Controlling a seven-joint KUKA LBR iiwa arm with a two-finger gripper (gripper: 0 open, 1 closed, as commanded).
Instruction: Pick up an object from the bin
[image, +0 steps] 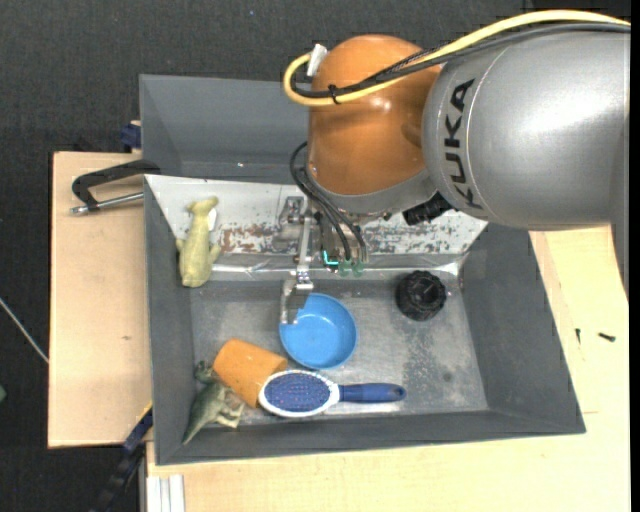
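Observation:
My gripper (292, 300) hangs below the orange wrist cover, over the middle of the bin. Its lower tip is at the left rim of a round blue bowl (322, 337), which sits upright on the bin floor. I cannot tell whether it touches the rim. Just in front of the bowl lies a brush (298, 393) with a white and blue oval head and a blue handle pointing right. An orange cup (243, 366) lies on its side to the bowl's lower left.
A green toy dinosaur sits in the front left corner beside the orange cup. A yellow toy animal leans on the back left wall. A black round knob-like thing rests to the right of the bowl. The arm fills the upper right.

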